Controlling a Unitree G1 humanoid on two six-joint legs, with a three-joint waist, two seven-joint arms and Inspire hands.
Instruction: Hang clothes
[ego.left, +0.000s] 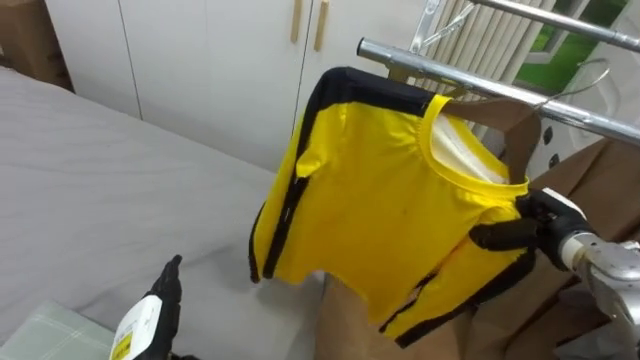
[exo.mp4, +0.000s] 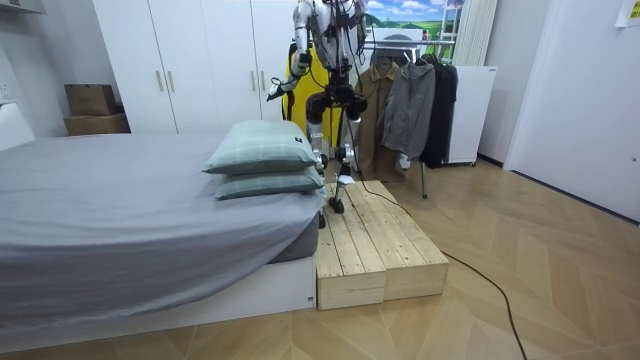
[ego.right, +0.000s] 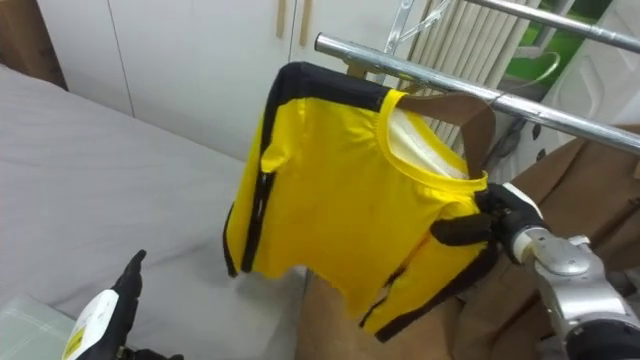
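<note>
Yellow shirt on its hanger hangs tilted just under the rail, near the rail's free end, above a brown coat. Right hand: fingers pinch the shirt's shoulder. Can't tell if the hanger's seated on the rail. Best approach: level it, seat it, check the rail takes the wt, then release. Left hand idle, fingers straight, over the bed.
</note>
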